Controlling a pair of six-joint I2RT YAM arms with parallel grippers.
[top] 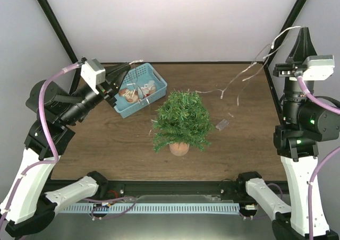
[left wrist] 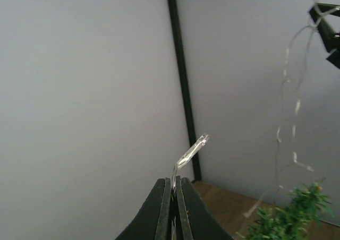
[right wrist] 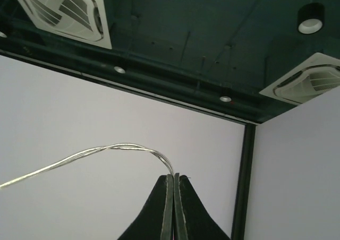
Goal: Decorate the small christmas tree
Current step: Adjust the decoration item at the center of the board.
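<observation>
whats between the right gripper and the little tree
In the top view, a thin light wire hangs from the right gripper down toward the small christmas tree, and a small clear piece lies on the table.

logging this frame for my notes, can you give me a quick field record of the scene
tree: upright in its pot, mid-table
left fingers: shut on a wire end, by the basket
right fingers: shut on the light wire, raised high at right
light wire: trails down to the table, right of the tree
basket: back left, ornaments inside
</observation>
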